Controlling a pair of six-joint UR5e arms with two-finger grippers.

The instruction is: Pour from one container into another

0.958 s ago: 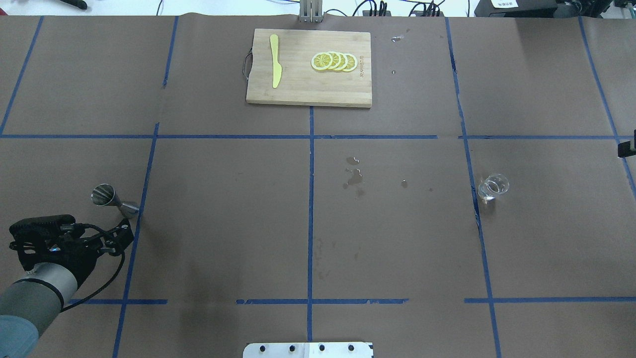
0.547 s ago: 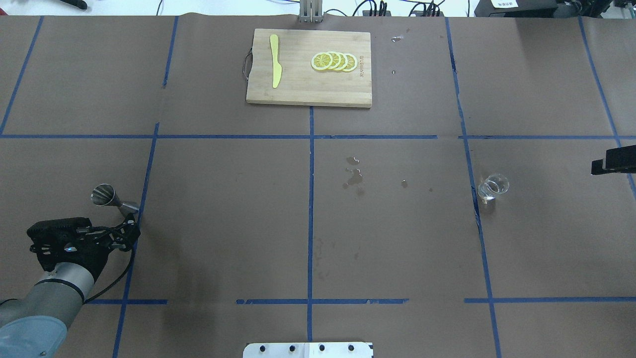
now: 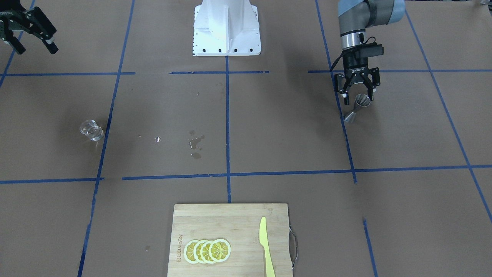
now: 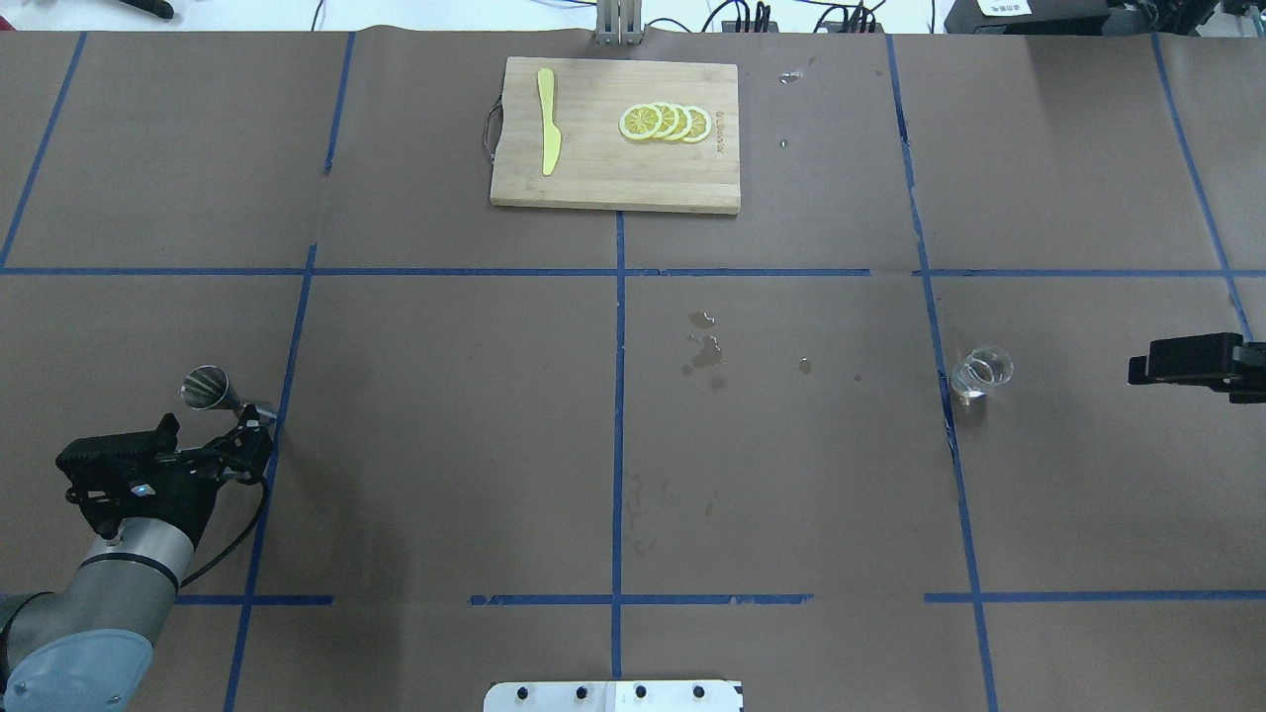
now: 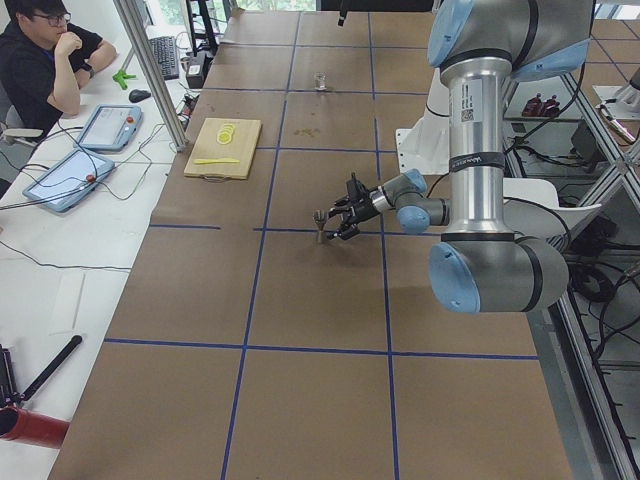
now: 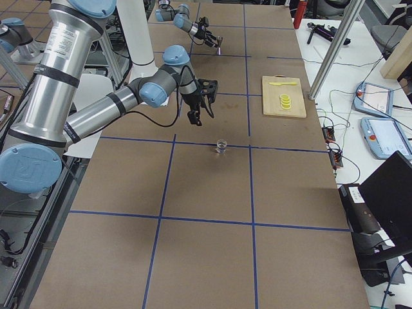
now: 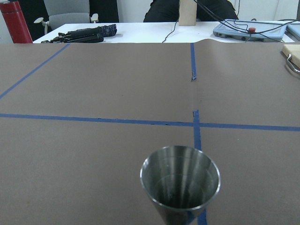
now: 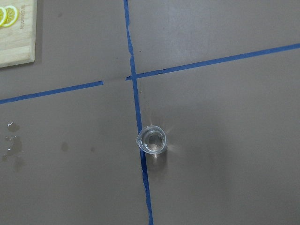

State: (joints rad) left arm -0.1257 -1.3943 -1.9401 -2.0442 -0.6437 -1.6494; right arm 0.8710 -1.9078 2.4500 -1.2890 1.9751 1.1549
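In the past second the left gripper had drawn up to the steel jigger on the left of the table, fingers apart and not yet clamped, while the right gripper, also spread, had come in toward the glass beaker on the right, so pouring remained ahead.

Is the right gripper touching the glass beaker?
Apart. The front-facing view shows the open right gripper far from the glass beaker, a wide gap between them.
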